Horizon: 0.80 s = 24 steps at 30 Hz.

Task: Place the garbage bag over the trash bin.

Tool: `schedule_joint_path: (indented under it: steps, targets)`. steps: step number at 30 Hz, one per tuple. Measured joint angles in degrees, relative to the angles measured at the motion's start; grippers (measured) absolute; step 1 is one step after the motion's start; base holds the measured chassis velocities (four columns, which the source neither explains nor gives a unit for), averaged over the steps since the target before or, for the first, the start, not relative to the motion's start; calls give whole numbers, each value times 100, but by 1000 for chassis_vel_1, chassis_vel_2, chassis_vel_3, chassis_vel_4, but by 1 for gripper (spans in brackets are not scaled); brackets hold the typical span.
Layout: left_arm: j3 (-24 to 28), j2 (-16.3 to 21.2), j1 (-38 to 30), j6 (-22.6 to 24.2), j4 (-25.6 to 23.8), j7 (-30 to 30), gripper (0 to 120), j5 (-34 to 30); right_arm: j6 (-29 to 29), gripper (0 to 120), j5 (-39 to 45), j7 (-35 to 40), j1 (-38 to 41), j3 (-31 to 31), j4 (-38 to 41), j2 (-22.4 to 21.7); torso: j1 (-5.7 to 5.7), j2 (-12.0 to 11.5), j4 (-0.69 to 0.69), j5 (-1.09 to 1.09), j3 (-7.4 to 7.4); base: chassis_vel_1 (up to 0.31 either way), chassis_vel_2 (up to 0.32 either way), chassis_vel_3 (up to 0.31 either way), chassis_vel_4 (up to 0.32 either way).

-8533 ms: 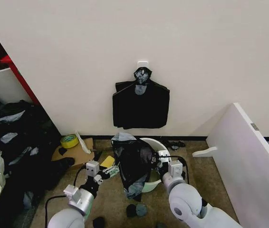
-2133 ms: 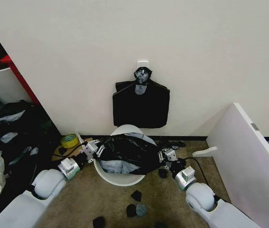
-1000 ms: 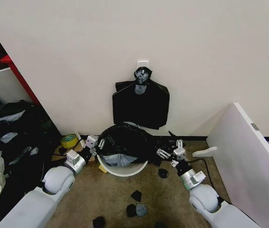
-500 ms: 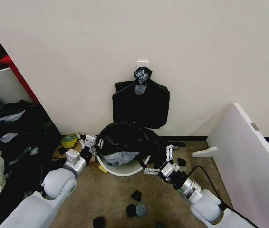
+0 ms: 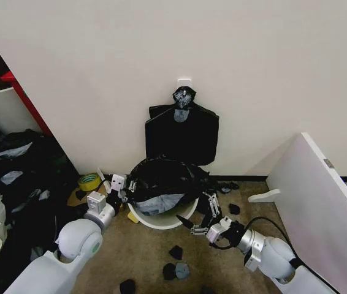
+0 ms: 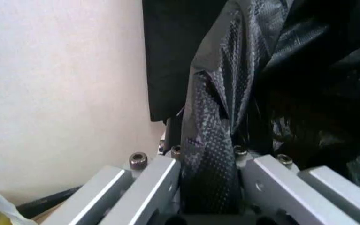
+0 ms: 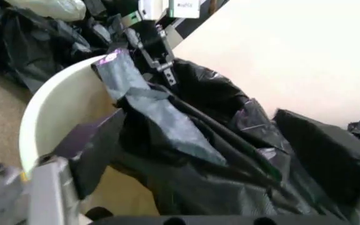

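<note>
On the far left of the head view, a pile of dark bags and rubbish (image 5: pixel 14 177) lies on the floor, and a roll of yellow tape (image 5: pixel 89 181) sits near the wall. Next comes the left gripper (image 5: pixel 126 185), at the left side of the trash bin (image 5: pixel 161 219). In the left wrist view its two fingers (image 6: pixel 147 187) are closed on a strip of the garbage bag (image 6: pixel 208 154) — the black plastic runs up between them.

The trash bin stands on the floor just before the wall. The garbage bag (image 5: pixel 164 177) is draped over its mouth and covers the back and the left part of the rim; the white front wall is bare. In the right wrist view the white rim (image 7: pixel 48 108) shows beside the black plastic (image 7: pixel 167 136).

On the wall above hangs a flat black bundle (image 5: pixel 181 133) from a hook.

The right gripper (image 5: pixel 201 219) is low at the right front of the bin — its fingers are spread apart, and I cannot tell if they have hold of anything. Small black scraps (image 5: pixel 176 260) lie on the floor before the bin. At the far right a white board (image 5: pixel 320 208) leans.
</note>
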Motion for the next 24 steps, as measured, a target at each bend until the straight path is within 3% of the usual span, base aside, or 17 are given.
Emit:
schedule_joint_path:
  steps: [3, 7, 14, 24]
  targets:
    - [-8, 21, -1, 1, -10, -7, 1, -12, -27, 73, -18, -8, 47, -10, -42, -3, 0, 0, 0, 0, 0, 0, 0, 0, 0]
    - [-9, 24, -1, 1, -10, -8, 1, -12, -26, 66, -39, -86, 71, -17, -57, -2, 0, 0, 0, 0, 0, 0, 0, 0, 0]
    - [24, 17, 8, -4, -36, -8, 1, -5, -33, 64, -212, -55, 99, -40, -57, 90, 0, 0, 0, -1, 0, 0, 0, 0, 0]
    - [101, 13, 27, -3, -74, -8, 1, 49, -162, 74, -570, 83, 218, -116, -72, 241, 0, -2, 0, -1, 0, 0, 0, 0, 0]
